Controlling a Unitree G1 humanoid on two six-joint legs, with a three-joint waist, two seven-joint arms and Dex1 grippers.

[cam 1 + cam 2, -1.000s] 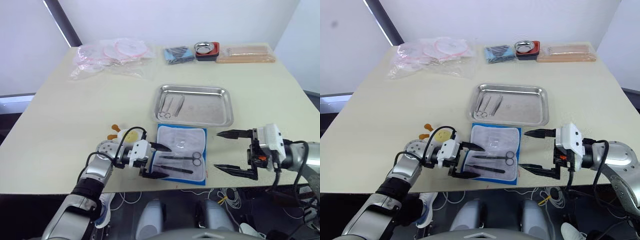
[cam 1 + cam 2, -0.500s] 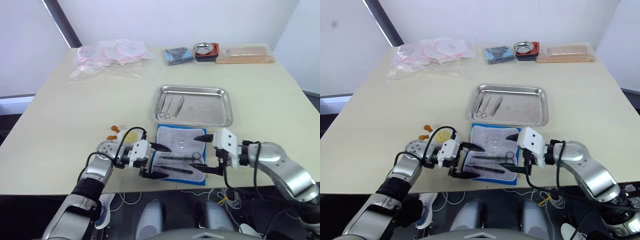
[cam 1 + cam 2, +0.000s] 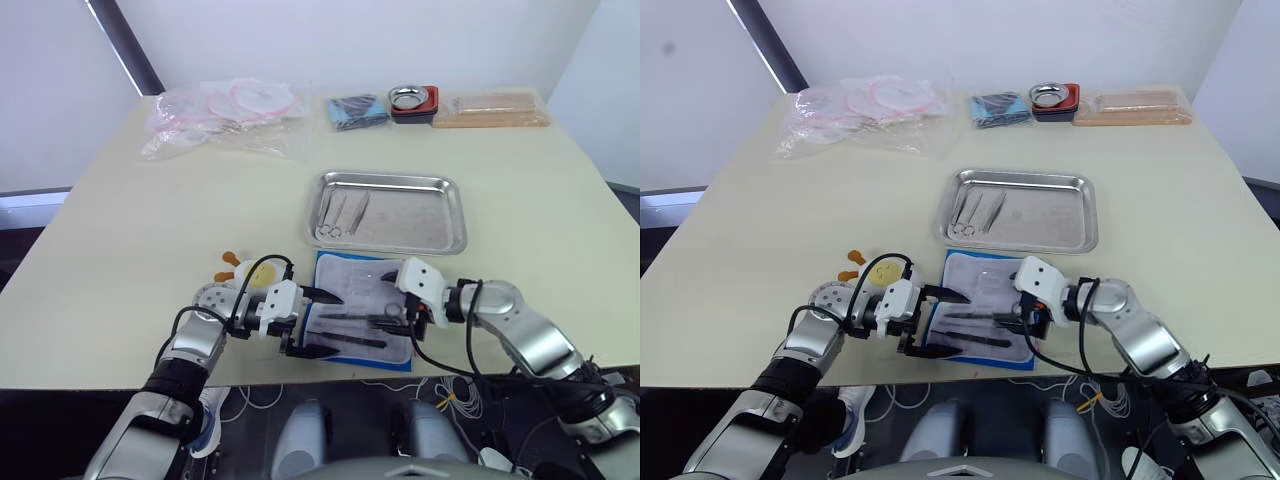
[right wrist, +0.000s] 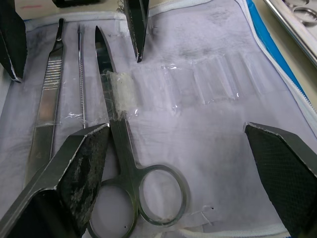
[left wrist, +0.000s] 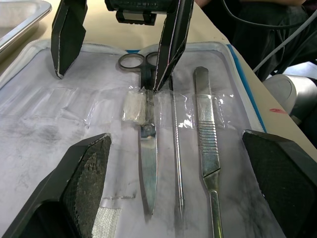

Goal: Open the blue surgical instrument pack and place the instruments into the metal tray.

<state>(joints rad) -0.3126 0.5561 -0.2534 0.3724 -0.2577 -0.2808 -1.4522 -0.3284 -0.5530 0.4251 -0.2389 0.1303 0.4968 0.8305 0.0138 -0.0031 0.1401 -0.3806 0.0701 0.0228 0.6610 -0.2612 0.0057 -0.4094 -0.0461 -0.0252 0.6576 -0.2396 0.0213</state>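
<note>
The blue surgical instrument pack [image 3: 362, 308] is lying unfolded, pale lining up, at the near edge of the tabletop [image 3: 150, 210], just in front of the metal tray [image 3: 395, 211]. Three instruments are resting on the lining: the scissors [image 5: 146, 148], a thin probe [image 5: 177, 153] and a flat scalpel handle [image 5: 204, 134]. A strip of clear tape [image 5: 148, 106] is crossing all three, probably holding them to the lining.

Handling judgement: the instruments are looking slim, rigid, smooth and light, so they are likely to slip between flat fingers and lie too low for an easy pinch. The scissors are best taken at the shanks just below the ring handles; the tape may resist the lift and drag the soft, floppy wrap along.

The left tool [image 3: 315, 322] is sitting spread wide at the pack's left edge, holding nothing. The right tool [image 3: 1008, 308] is also spread wide and empty, reaching in from the pack's right edge, one finger coming down beside the scissor rings.

Containers: the tray is already holding a few instruments [image 3: 340, 213] at its left end; the rest is bare. A small steel bowl [image 3: 412, 99] is standing at the far edge, contents unclear.
</note>
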